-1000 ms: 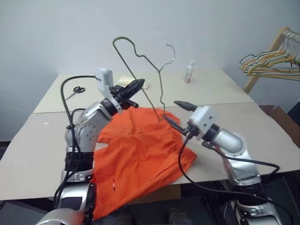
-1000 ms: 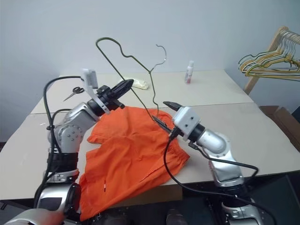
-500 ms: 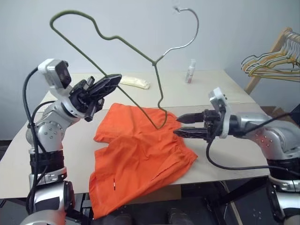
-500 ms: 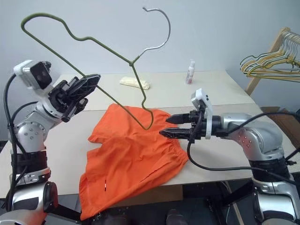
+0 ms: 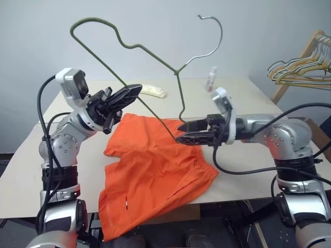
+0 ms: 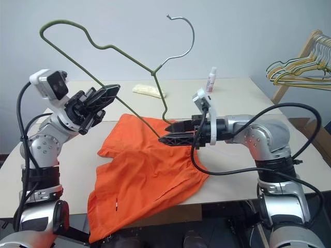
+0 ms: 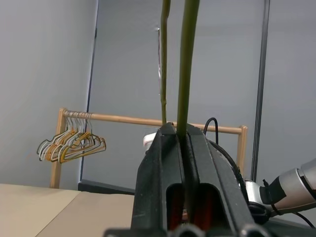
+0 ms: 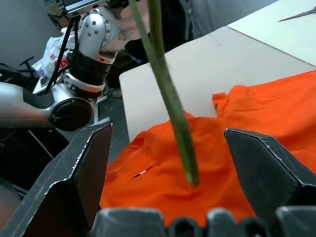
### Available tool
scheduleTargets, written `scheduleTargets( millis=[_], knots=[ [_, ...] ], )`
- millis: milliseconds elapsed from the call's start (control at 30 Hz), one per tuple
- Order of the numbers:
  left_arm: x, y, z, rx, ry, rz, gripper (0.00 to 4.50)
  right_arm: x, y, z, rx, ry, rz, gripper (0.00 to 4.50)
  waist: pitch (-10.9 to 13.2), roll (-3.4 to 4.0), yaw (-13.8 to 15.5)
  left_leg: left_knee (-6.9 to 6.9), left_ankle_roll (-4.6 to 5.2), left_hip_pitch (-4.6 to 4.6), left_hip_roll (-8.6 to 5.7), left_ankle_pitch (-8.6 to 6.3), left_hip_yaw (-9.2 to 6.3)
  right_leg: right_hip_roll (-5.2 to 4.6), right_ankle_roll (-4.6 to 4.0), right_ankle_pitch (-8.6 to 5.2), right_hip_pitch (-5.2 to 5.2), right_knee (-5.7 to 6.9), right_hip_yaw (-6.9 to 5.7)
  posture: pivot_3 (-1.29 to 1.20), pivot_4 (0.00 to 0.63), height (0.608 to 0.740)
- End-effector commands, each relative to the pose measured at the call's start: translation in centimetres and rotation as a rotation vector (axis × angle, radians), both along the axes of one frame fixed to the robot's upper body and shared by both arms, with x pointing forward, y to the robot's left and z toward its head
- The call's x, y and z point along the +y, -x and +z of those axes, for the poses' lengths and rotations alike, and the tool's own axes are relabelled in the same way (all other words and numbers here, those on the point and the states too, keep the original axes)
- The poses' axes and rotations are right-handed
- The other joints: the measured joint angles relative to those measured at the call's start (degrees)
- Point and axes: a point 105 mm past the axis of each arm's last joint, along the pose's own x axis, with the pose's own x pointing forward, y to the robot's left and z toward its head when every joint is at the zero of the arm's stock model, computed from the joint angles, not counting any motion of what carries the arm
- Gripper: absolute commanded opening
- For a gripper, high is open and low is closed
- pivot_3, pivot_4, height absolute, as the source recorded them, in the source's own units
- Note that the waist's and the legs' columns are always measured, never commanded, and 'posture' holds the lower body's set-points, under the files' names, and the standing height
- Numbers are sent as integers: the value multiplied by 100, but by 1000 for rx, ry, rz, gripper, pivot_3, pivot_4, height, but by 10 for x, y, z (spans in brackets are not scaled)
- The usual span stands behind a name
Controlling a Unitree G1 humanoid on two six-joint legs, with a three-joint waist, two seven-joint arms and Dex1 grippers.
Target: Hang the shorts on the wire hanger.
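Pale beige surface (image 5: pixel 248 98), a seam running across its middle. At the far edge: a small white bottle (image 5: pixel 210 78) standing upright, and a pale yellowish packet (image 5: pixel 153 91) lying flat, well apart. Wooden rack (image 5: pixel 305 51) at right carries a bunch of hangers (image 5: pixel 297 70). Grey wall (image 5: pixel 41 46) behind.

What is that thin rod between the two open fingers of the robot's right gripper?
It is the wire hanger, whose lower corner passes between the right gripper fingers just above the shorts, as the right wrist view shows.
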Motion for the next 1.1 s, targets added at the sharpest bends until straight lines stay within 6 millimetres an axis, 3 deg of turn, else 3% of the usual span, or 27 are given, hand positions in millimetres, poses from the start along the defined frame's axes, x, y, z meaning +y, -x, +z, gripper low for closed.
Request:
scheduleTargets(
  millis=[33, 100, 200, 533, 567, 700, 733, 933, 1033, 1100],
  knots=[
    [-2, 6, 10, -56, 14, -9, 0, 5, 3, 12, -47, -12, 34, 4225, 0, 0, -1, 0, 0, 0, 0, 0, 0, 0, 0, 0, 0, 0, 0, 38, 0, 740],
    [-3, 6, 10, -56, 13, -12, 0, 5, 3, 10, -41, -12, 37, 4225, 0, 0, -1, 0, 0, 0, 0, 0, -2, 0, 0, 0, 0, 0, 0, 38, 0, 740],
    [-5, 6, 7, -58, 1, -12, 0, 4, 3, 9, -36, -17, 34, 3682, 0, 0, -1, 0, 0, 0, 0, 0, -2, 0, 0, 0, 0, 0, 0, 36, 0, 740],
    [-9, 3, 6, -58, -2, -22, 0, 0, 4, 5, -21, -21, 20, 220, 0, 0, -4, 0, 0, 0, 0, 0, 0, 0, 0, 0, 0, 0, 0, 24, 0, 740],
    [-10, 2, 5, -59, -12, -19, 0, 0, 5, 5, -22, -23, 21, 22, 0, 0, -4, 0, 0, 0, 0, 0, -1, 0, 0, 0, -1, 1, 0, 24, 0, 740],
    [-16, 3, -6, -60, -64, -30, 0, 0, 7, 7, -30, -36, 23, 22, 0, 0, -8, 0, 0, 0, 0, 0, 1, 0, 0, 0, 0, 0, -1, 14, 0, 740],
    [-18, 3, -9, -53, -83, -32, 525, 0, 8, 8, -33, -42, 22, 0, 0, 0, -9, 0, 0, 0, 0, 0, 4, 1, 0, 0, 0, 0, -1, 14, 0, 740],
    [-37, -9, -52, -4, -334, 58, 2371, -8, 9, 23, -40, -135, -18, 0, 0, 0, -2, 0, 0, 1, -2, 0, 11, 0, 0, 0, 2, -1, -1, 5, 0, 740],
    [-40, -12, -83, 6, -504, 101, 3348, -25, 4, 25, -29, -154, -113, 0, 0, 1, -9, -1, 0, 0, -1, 0, 12, 1, 0, 0, 0, -2, -2, -8, 0, 740],
    [-39, -11, -91, -10, -557, 129, 3971, -38, 2, 21, -7, -131, -183, 0, 0, 1, -10, -4, 1, 0, 0, 0, 15, 0, 0, 0, 0, -3, -1, -9, 0, 740]
  ],
)
